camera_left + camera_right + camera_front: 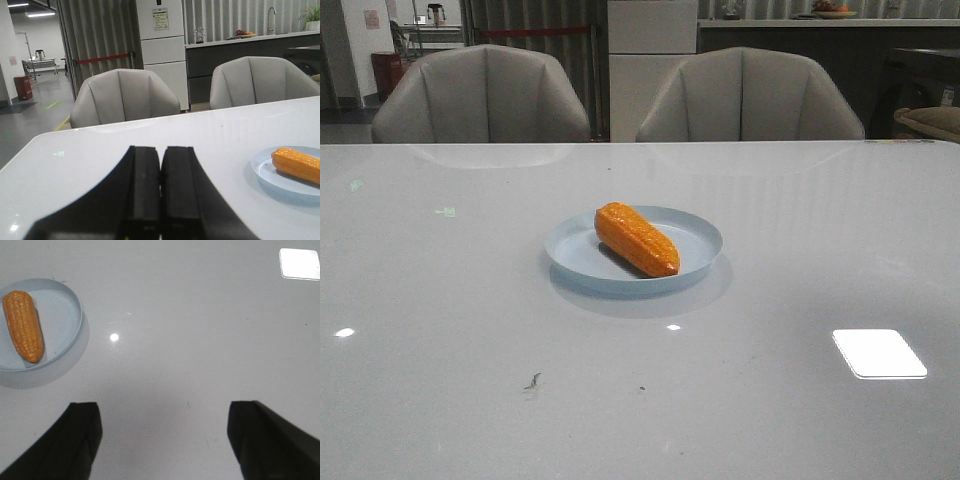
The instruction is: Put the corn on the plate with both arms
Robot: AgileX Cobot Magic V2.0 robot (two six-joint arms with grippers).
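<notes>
1. Table (470, 400): wide, glossy, grey-white; two grey chairs (480, 95) stand behind it. Neither arm shows in the front view.
2. Plate (700, 232): pale blue, near table centre, flat on the surface.
3. Corn (636, 238): lies inside the plate, long axis diagonal, blunt end far-left, tapered tip near-right. Looks placed; task judged essentially done.
4. Left gripper (160, 200): fingers pressed together, holding nothing; corn sits well off to its right.
5. Right gripper (162, 435): fingers spread wide, empty, over bare table; plate and corn well apart, toward the left arm's side.
6. Which arm is nearer: cannot tell.
</notes>
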